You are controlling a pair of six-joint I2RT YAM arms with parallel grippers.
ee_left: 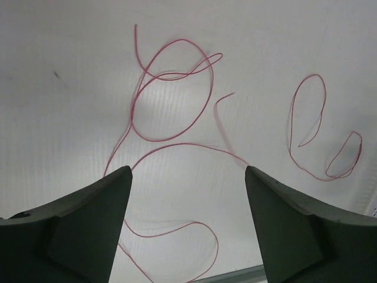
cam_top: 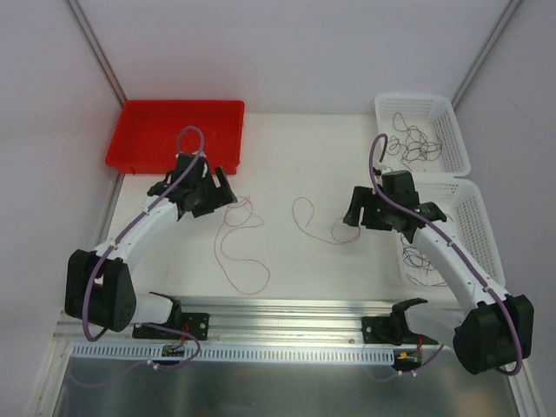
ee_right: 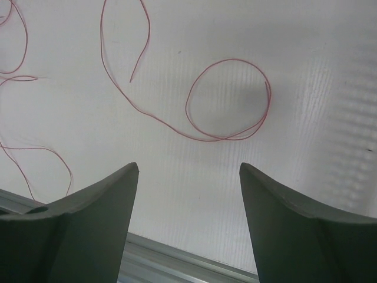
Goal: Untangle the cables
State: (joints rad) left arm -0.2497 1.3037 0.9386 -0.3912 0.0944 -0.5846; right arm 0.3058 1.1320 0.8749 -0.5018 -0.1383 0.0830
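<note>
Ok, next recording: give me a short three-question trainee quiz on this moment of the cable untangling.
1. True or false: the left red wire and the right red wire lie apart on the table, not crossing.
2. The left claw is: A) shut on a red wire; B) open, holding nothing; C) shut on a basket rim.
3. Where do the dark wires lie?
Key: 1 true; 2 B; 3 in the far white basket and the near white basket.
</note>
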